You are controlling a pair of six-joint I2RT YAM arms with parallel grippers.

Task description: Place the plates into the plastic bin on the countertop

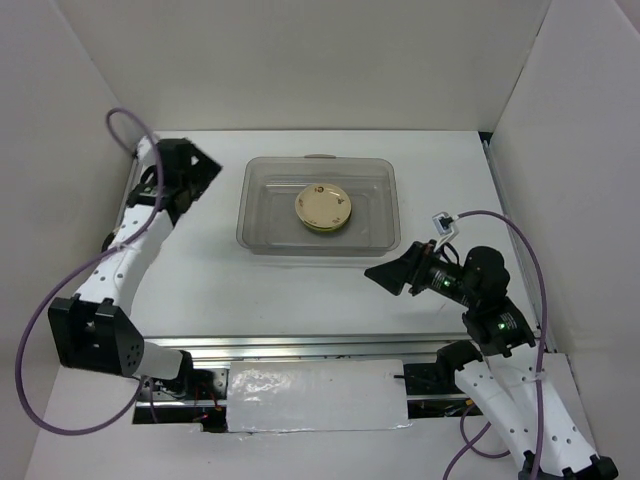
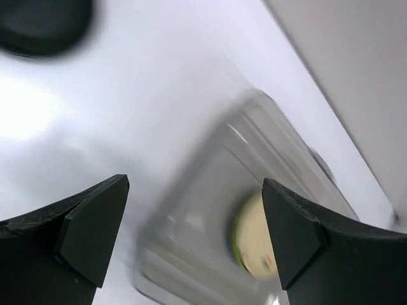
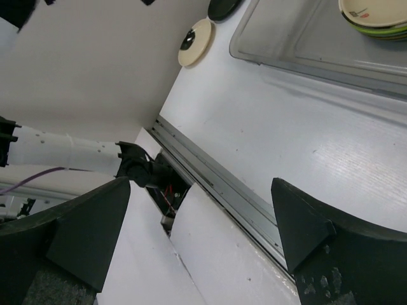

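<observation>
A: Where is the right hand?
B: Near, on the right, over the table. It is wide open and holds nothing.
A: And the plates?
B: A small stack of plates sits in the middle of the clear bin. Left of the bin, a cream plate and a black plate lie on the table.
A: The left hand?
B: Far left, wide open, empty.

light: I see even, bright overhead | left wrist: smeared by blur, bin soft, glare on counter | right wrist: sharp | top: faint shadows
</observation>
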